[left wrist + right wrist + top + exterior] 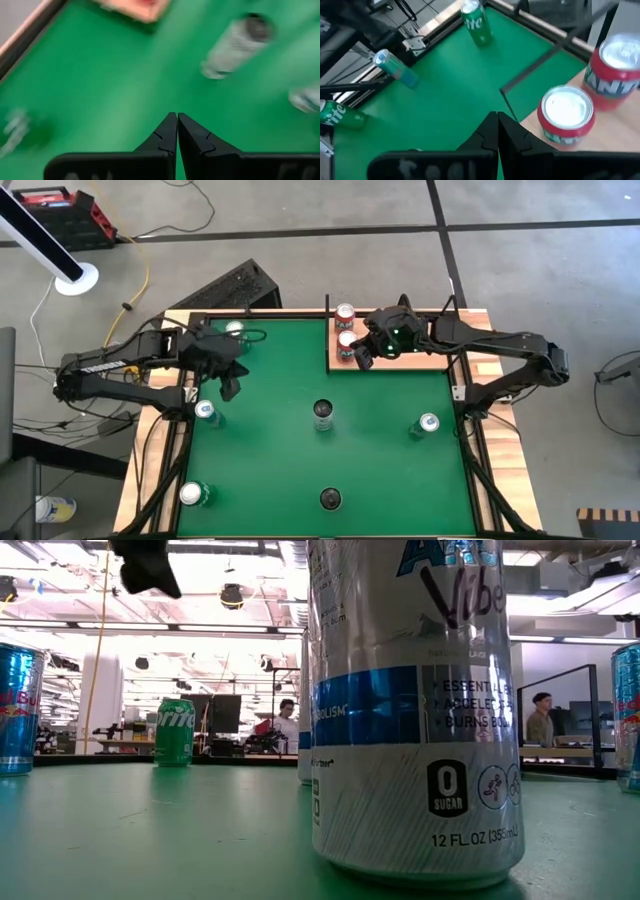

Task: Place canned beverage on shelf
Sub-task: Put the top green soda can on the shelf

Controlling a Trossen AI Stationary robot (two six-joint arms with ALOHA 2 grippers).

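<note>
two red cans [345, 330] stand upright on the shelf [400, 358] at the table's far right, so they look delivered. the right gripper [364, 358] hovers just beside the nearer one, fingers pinched together and holding nothing. the left gripper [230, 388], clenched empty too, hangs over the far-left felt, probably heading for the green can in the far-left corner.

A: Where is there room on the shelf [410, 358]?
B: Two red cans [346, 332] fill its left end; the right gripper [363, 356] hangs just beside them.
A: And the green felt [280, 410]?
B: Open between scattered cans; a tall can [322, 415] stands mid-table.
</note>
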